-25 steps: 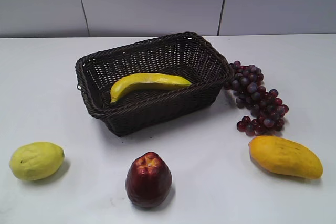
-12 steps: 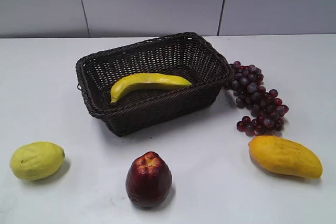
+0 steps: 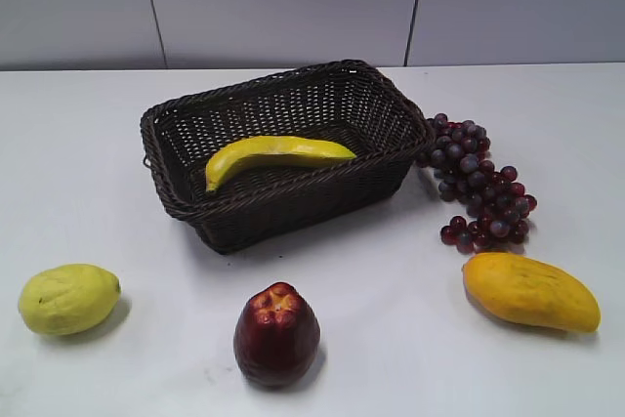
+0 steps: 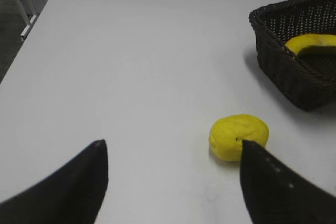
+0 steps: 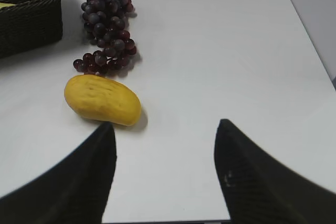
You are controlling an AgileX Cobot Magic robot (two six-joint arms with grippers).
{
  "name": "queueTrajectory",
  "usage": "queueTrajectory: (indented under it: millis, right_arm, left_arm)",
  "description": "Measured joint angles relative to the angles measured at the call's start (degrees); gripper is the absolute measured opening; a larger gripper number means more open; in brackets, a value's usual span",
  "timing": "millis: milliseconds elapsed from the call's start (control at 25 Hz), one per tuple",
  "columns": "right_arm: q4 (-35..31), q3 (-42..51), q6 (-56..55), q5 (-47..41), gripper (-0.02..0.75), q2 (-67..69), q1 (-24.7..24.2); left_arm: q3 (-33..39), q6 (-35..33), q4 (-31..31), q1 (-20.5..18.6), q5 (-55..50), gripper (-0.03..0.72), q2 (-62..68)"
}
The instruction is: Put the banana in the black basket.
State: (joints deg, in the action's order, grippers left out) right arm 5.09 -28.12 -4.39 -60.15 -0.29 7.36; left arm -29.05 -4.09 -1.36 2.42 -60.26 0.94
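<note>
The yellow banana (image 3: 273, 155) lies inside the black basket (image 3: 283, 207), along its front wall. Its end also shows in the left wrist view (image 4: 311, 42) inside the basket's corner (image 4: 283, 64). The basket's corner shows at the top left of the right wrist view (image 5: 29, 22). My left gripper (image 4: 173, 148) is open and empty above the bare table, left of the basket. My right gripper (image 5: 165, 127) is open and empty above the table, right of the basket. Neither gripper shows in the exterior view.
A yellow-green lemon-like fruit (image 3: 68, 298) (image 4: 239, 137) sits front left. A dark red apple-like fruit (image 3: 276, 333) sits front centre. An orange-yellow mango (image 3: 530, 291) (image 5: 102, 99) lies front right. Purple grapes (image 3: 479, 183) (image 5: 106, 30) lie right of the basket.
</note>
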Motion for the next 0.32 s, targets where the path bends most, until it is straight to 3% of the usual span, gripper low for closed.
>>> queueTrajectory:
  millis: [320]
  right_arm:
    - [0.00, 0.00, 0.00, 0.05, 0.482, 0.00, 0.00]
  left_arm:
    - [0.00, 0.00, 0.11, 0.00, 0.05, 0.577, -1.25]
